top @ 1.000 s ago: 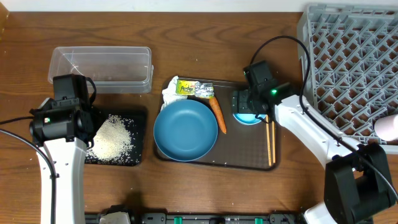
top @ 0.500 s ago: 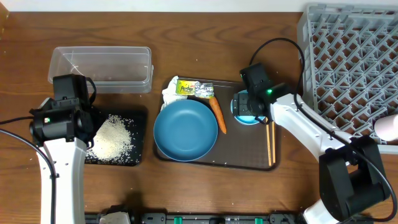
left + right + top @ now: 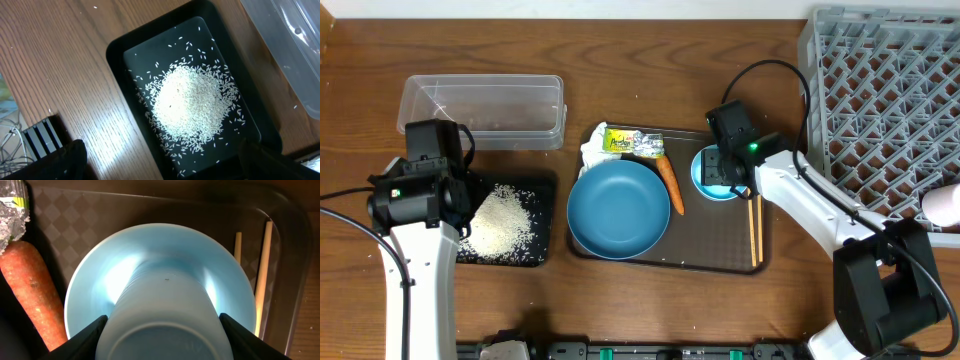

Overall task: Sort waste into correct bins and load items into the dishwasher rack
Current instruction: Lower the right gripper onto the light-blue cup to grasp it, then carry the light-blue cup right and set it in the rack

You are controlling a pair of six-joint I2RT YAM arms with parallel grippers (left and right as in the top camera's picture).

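Both fingers of the right gripper (image 3: 162, 330) are set astride the pale cylinder over the small light-blue bowl (image 3: 165, 250) beside the carrot (image 3: 30, 290), grip unconfirmed; the left gripper (image 3: 162, 162) is spread. Probably light, rigid, slick, so the rim's best pinched.

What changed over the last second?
The right gripper edged a little lower above the small bowl, and its jaws narrowed around the pale cylinder there; a firm grip isn't certain yet. The left gripper, plate, carrot, chopsticks and rice stayed put.
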